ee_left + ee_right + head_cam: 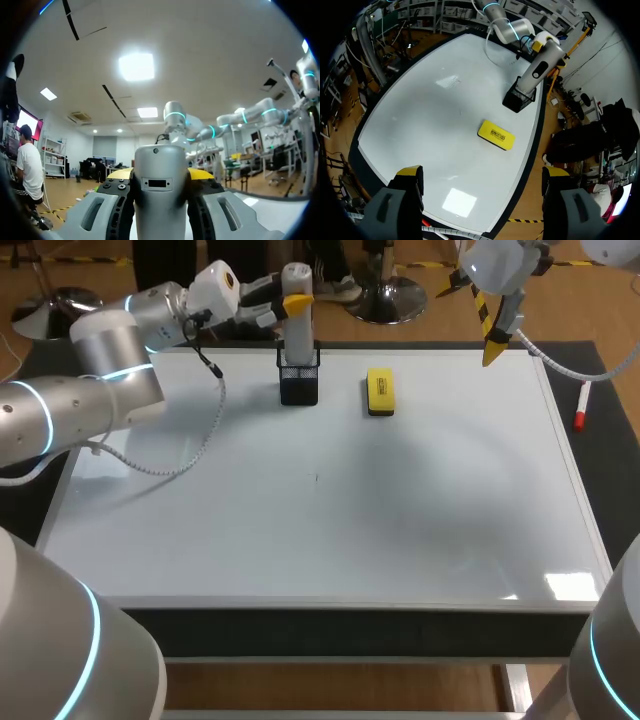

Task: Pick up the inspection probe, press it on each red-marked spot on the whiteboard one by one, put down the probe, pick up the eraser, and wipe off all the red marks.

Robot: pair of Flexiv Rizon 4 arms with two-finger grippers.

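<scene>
Gripping probe (300, 340) top, left gripper (296, 303); probe base inside black holder (299, 387).

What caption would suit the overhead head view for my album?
Left pincer grips the probe standing in its black holder, yellow eraser beside it on the whiteboard.

Probe (300, 340) standing in holder (299, 388) at upper centre of whiteboard (320, 530), left gripper (296, 305) clasping its top, eraser (380, 392) just right of holder, marker (581, 408) beyond board's right edge, right gripper (488, 335) upper right.
</scene>
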